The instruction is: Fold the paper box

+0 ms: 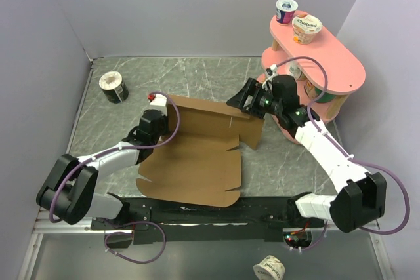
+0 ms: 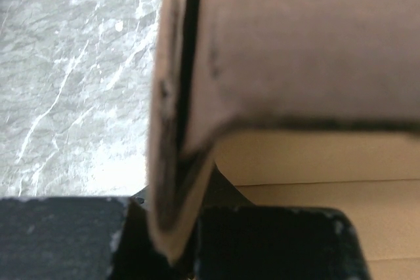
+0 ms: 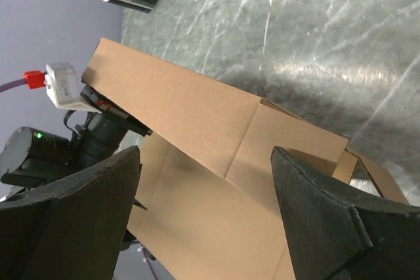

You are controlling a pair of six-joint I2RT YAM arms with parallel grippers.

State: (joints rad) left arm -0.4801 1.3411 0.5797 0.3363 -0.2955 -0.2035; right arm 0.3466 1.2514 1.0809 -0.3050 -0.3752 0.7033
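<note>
The box (image 1: 197, 162) lies mid-frame on the counter (image 1: 203, 73), barely begun: 1 long wall stands up and the rest is flat. The left claw (image 2: 169, 231) pinches that wall's left end. The right claw (image 3: 205, 162) gapes wide at its right end. Side walls and lid look unfolded yet.

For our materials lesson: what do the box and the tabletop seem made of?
The paper box: matte brown cardboard, likely corrugated, given its thick layered edge. The tabletop: glossy grey with white veins, marble or a marble-look laminate.
</note>
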